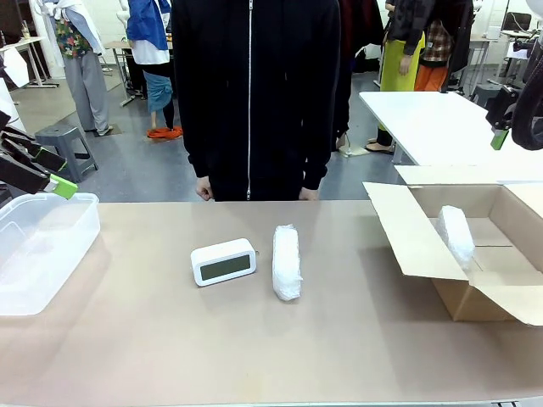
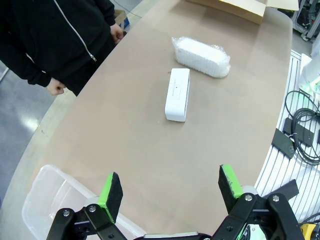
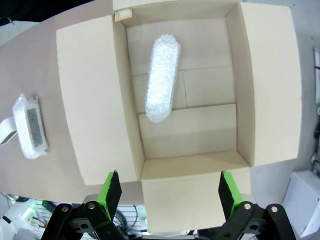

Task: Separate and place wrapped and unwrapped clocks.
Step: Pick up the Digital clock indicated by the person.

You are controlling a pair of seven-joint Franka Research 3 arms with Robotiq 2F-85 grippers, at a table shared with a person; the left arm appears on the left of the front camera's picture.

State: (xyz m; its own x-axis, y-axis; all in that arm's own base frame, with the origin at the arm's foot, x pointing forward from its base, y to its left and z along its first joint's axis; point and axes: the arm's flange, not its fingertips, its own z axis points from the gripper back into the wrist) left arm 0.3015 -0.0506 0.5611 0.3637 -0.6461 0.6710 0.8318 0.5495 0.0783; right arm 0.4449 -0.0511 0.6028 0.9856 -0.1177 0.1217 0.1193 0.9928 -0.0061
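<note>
Bare clock (image 1: 223, 261): stood near the centre of the tabletop (image 1: 170, 339), screen facing 6 o'clock.
Wrapped clock (image 1: 287, 262): lay just beside it at its 3 o'clock, not touching.
Second wrapped clock (image 1: 456, 235): lay inside the open cardboard box (image 1: 422, 246) at 3 o'clock.
Clear bin (image 1: 42, 254): sat at 9 o'clock.
Left hand (image 1: 53, 174): hung over the bin's far rim, fingers apart, empty.
Person (image 1: 254, 93): stood at 12 o'clock.

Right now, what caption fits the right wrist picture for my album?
Open right gripper hovers above an open brown cardboard box holding one white bubble-wrapped bundle.
</note>
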